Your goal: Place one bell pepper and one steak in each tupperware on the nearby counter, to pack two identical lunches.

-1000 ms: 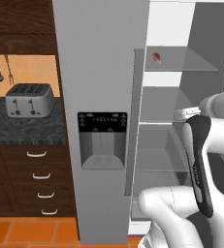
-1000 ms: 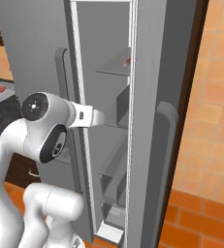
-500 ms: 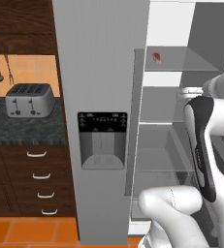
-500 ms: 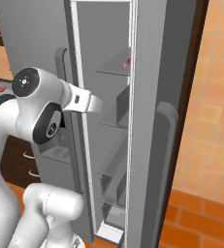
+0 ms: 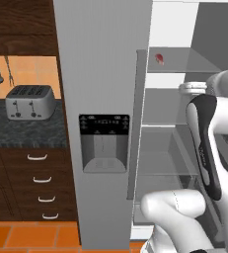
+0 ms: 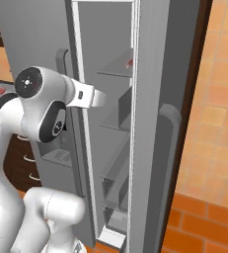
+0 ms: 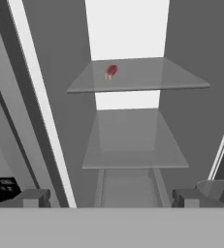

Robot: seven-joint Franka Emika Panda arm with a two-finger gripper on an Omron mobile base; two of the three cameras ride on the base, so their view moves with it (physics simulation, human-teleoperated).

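**Open claw faces the fridge shelves, steak on the top one**

In the hand view the two-finger gripper (image 7: pixel 111 197) stands with its dark tips spread wide apart at 7 and 5 o'clock, nothing between them. Straight ahead lies the open grey refrigerator compartment (image 7: pixel 191 121). Nearest is a clear drawer at 6 o'clock, then a bare translucent glass shelf (image 7: pixel 133 145) at the middle of the view, and beyond it at 12 o'clock an upper glass shelf (image 7: pixel 147 77). On that upper shelf, toward its left rear, rests the small flat pinkish-red steak (image 7: pixel 111 71), well apart from the fingertips.

In the left base view the white arm (image 5: pixel 204 143) rises at 4 o'clock and reaches into the compartment at 3 o'clock. The same steak (image 5: pixel 159 59) sits on the top shelf at 1 o'clock. The closed grey fridge door with its dark dispenser panel (image 5: pixel 104 143) fills the centre. At 9 o'clock the black marbled stone counter (image 5: pixel 21 131) carries a silver four-slot toaster (image 5: pixel 29 102) over dark brown drawers with curved silver handles (image 5: pixel 39 178).

In the right base view the steak (image 6: pixel 129 63) shows as a red speck at 12 o'clock.
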